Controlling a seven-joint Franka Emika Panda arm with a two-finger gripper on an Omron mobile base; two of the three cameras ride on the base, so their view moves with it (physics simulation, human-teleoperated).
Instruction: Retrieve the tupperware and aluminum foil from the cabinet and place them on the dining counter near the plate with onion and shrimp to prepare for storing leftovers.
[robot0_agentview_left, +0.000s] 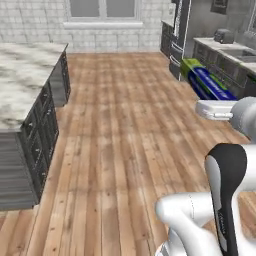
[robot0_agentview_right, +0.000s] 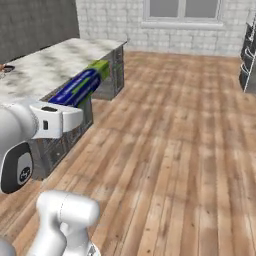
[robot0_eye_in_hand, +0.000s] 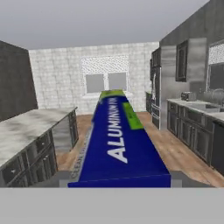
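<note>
My gripper (robot0_eye_in_hand: 120, 177) is shut on the aluminum foil (robot0_eye_in_hand: 116, 140), a long dark blue box with a yellow-green far end and white lettering. The box sticks straight out ahead of the hand, level above the wooden floor. From the left base view the aluminum foil (robot0_agentview_left: 210, 82) juts out beyond the gripper (robot0_agentview_left: 206, 99). In the right base view the aluminum foil (robot0_agentview_right: 80, 87) points past the gripper (robot0_agentview_right: 64, 106) toward the dining counter (robot0_agentview_right: 50, 65), a marble-topped island. A sliver of the plate with onion and shrimp (robot0_agentview_right: 4, 68) shows at the left edge. The tupperware is out of view.
The dining counter (robot0_agentview_left: 22, 80) stands to the left with dark drawers below. Along the right wall run a marble worktop (robot0_eye_in_hand: 197, 107), dark lower cabinets (robot0_eye_in_hand: 192, 133) and grey wall cabinets (robot0_eye_in_hand: 183, 59). A wide strip of wooden floor (robot0_agentview_left: 125, 130) lies between, leading to a window wall.
</note>
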